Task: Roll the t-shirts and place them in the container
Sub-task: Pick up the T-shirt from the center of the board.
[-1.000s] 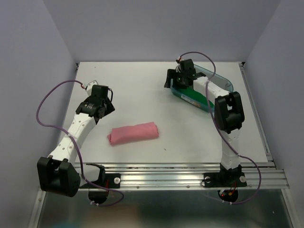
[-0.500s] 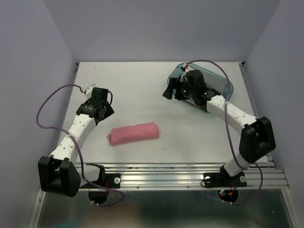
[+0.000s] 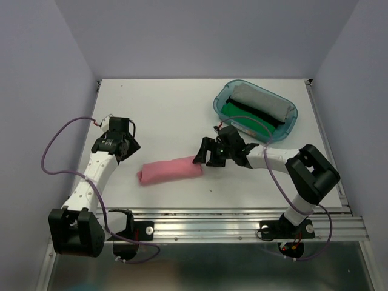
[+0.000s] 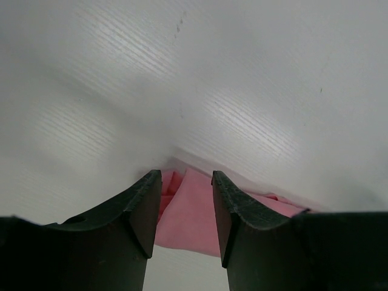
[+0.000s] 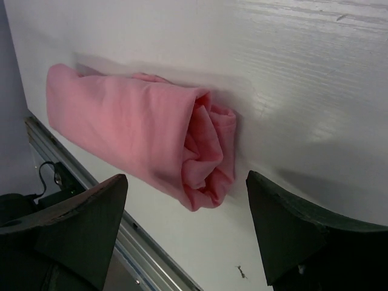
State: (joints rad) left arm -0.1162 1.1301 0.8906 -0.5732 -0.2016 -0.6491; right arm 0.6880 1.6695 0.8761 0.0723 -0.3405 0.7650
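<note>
A salmon-pink t-shirt (image 3: 170,170) lies rolled up on the white table, near the front middle. My right gripper (image 3: 204,156) is wide open and empty, low at the roll's right end; the right wrist view shows the spiral end of the roll (image 5: 206,151) between the spread fingers (image 5: 85,212). My left gripper (image 3: 124,147) is open and empty, just up and left of the roll's left end, which shows between its fingers (image 4: 145,200) as pink cloth (image 4: 188,212). A grey rolled shirt (image 3: 264,102) and a green shirt (image 3: 242,116) lie in the tub.
The teal see-through tub (image 3: 290,124) stands at the back right of the table. A metal rail (image 3: 230,221) runs along the front edge, also visible in the right wrist view (image 5: 54,157). Purple walls close in the sides and back.
My right arm has swung from the tub down and left to the pink roll's right end, uncovering the tub's contents. My left gripper has drifted a little left and forward.
</note>
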